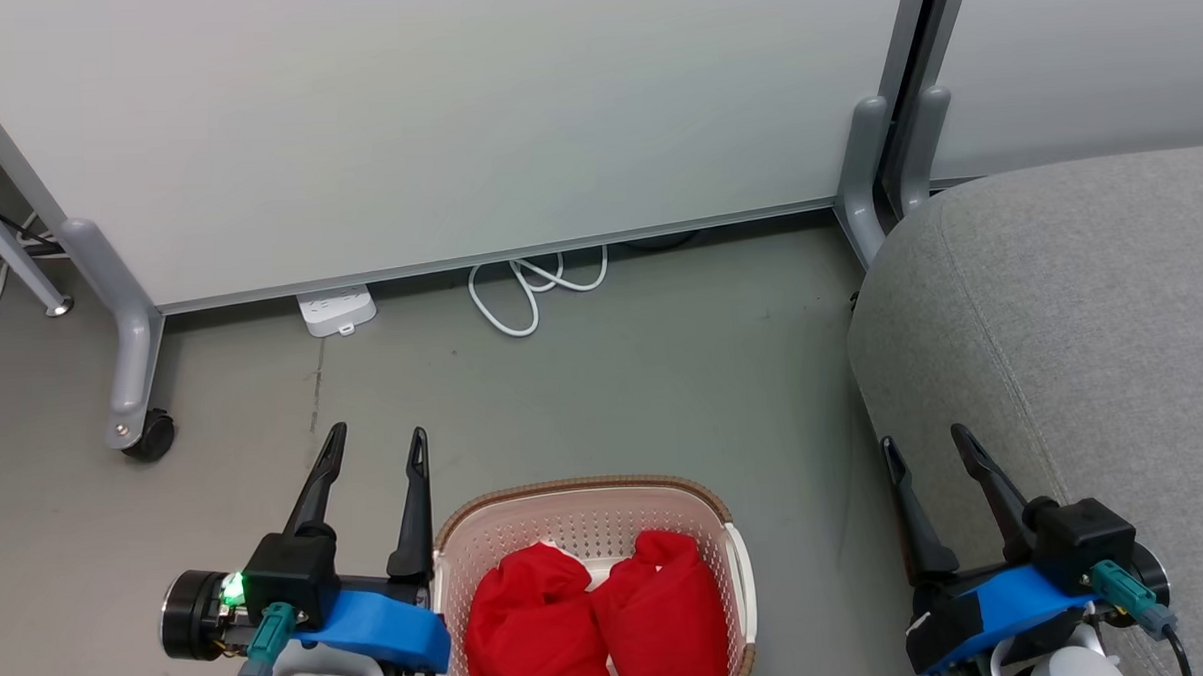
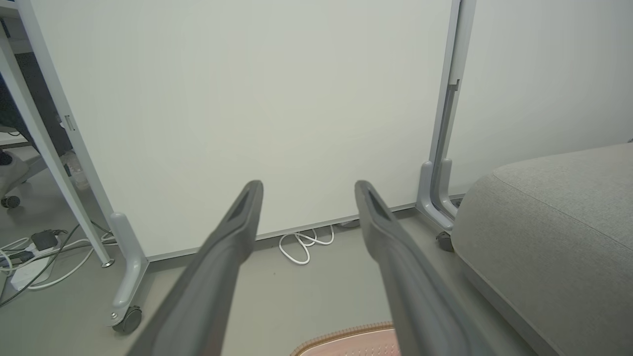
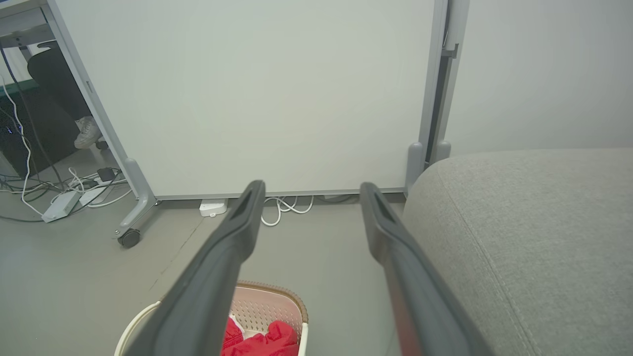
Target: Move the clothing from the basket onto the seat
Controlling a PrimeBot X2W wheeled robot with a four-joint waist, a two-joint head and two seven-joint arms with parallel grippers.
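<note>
While the clothing (image 1: 661, 606) lies in the basket (image 1: 588, 524) beside the seat (image 1: 1091, 311), we show the left gripper (image 1: 377, 438) and right gripper (image 1: 923, 439) spread and empty. The first pick, we judge, requires descending onto one garment.

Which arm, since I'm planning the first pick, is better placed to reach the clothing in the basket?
Likely the left. The left gripper, open, sits right beside the basket rim, close to the clothing; the right gripper, also open, stands apart from it, next to the seat.

Clothing (image 1: 596, 618) in basket (image 1: 587, 499); seat (image 1: 1082, 341) right of basket.
</note>
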